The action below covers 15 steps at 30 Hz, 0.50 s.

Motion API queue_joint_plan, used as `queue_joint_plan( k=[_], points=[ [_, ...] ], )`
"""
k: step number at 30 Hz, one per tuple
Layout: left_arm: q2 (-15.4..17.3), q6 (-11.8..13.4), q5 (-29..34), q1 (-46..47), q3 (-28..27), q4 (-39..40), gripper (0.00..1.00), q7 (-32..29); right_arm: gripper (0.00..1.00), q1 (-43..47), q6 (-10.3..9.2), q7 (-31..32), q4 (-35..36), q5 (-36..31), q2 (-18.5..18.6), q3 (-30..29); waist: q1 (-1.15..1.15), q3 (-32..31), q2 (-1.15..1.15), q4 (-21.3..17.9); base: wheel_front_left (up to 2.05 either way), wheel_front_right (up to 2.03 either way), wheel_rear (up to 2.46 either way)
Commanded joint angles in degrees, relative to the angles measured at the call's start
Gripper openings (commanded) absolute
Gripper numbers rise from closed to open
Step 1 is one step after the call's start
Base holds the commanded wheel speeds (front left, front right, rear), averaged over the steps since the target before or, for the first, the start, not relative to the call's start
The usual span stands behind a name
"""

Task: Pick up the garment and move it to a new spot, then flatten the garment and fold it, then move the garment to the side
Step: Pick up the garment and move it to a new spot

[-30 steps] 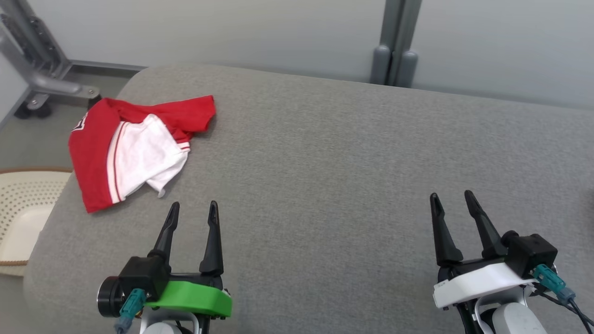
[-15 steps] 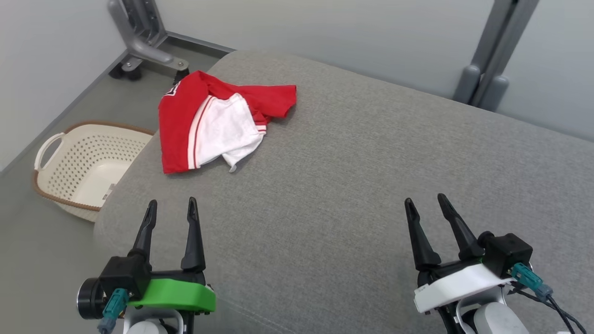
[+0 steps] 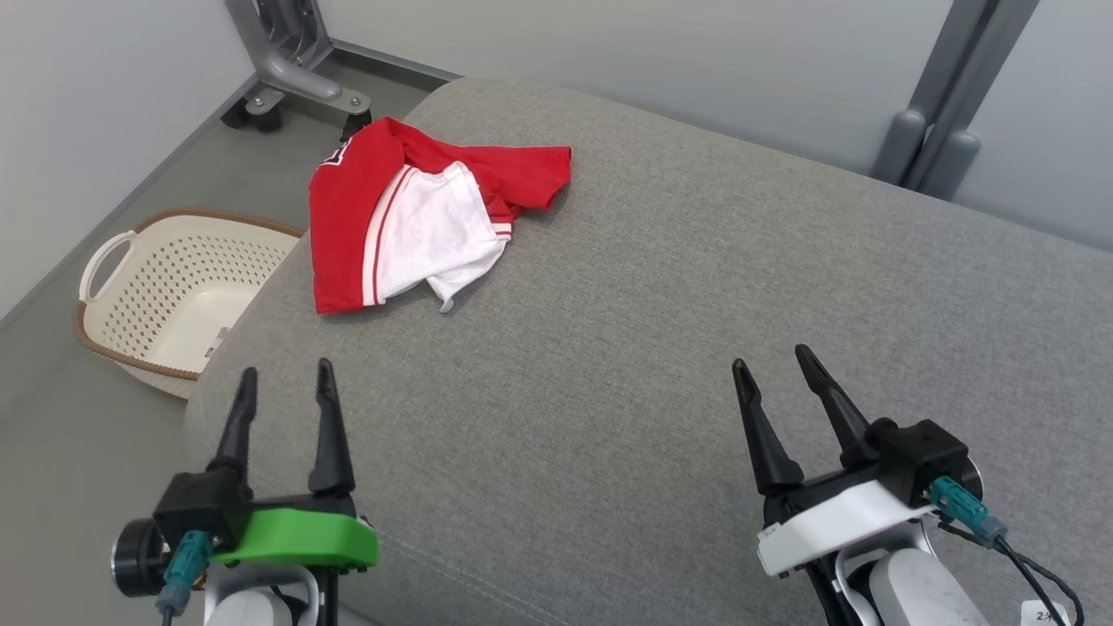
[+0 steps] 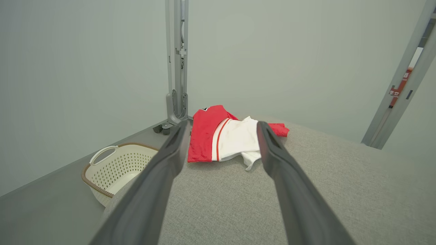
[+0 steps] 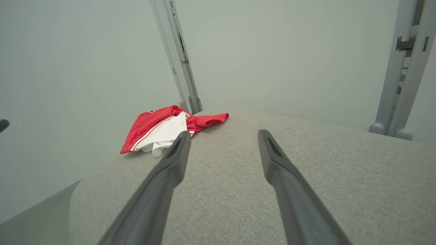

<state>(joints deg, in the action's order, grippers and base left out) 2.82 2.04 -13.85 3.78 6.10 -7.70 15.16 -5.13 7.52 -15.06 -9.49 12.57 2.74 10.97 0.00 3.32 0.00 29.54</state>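
1. The garment (image 3: 417, 222) lies bunched up at the far left corner of the grey padded surface (image 3: 661, 287), close to its left edge and well apart from both grippers.
2. The step in hand, as I judge it, is the first pick-up. The left gripper (image 3: 287, 368) is the nearer one and, from its wrist view, already points at the heap, so it looks best placed to reach in.
3. To do it well, I would come down on a raised ridge of cloth rather than a flat patch, pinch through one or two layers only, and lift straight up before carrying it towards the open middle. Dragging it leftward could tip it over the edge.
4. It is a red top with a white part lying across it, edged in thin red stripes. A red flap stretches off to the right, a small white corner pokes out towards the robot, and there is some dark lettering at the far left end that I cannot read.
5. Both claws hang empty above the near part of the surface. The left one's fingers stand apart, and so do those of the right gripper (image 3: 770, 358).
6. On the floor to the left, beside the corner, sits a cream perforated basket (image 3: 139, 287). Beyond it stands a grey metal stand on castors (image 3: 287, 69).
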Motion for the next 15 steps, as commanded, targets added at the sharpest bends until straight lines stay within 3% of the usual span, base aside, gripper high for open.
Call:
queue_joint_plan(
  k=[1, 11, 15],
  points=[
    [0.15, 0.35, 0.82, 2.05, -1.03, -0.60, 1.00, -0.04, 1.00, -1.20, -0.07, -0.07, 0.47, -1.10, 0.33, -0.10, 0.00, 1.98, 0.00, -1.91, 0.00, 0.00, 0.00],
    [2.97, -0.78, 1.67, 15.06, -5.80, -16.26, 1.00, -0.40, 1.00, -4.48, -0.07, 4.73, 7.65, -4.10, 5.00, -0.98, 0.00, 11.01, 0.00, -6.86, 0.00, 0.00, 0.00],
    [5.04, -2.18, 0.00, 22.64, -6.61, -24.62, 1.00, -5.22, 1.00, -5.22, -0.07, 7.39, 12.11, -4.65, 7.61, -1.90, 0.00, 14.99, 0.00, -8.60, 0.00, 0.00, 0.00]
  ],
)
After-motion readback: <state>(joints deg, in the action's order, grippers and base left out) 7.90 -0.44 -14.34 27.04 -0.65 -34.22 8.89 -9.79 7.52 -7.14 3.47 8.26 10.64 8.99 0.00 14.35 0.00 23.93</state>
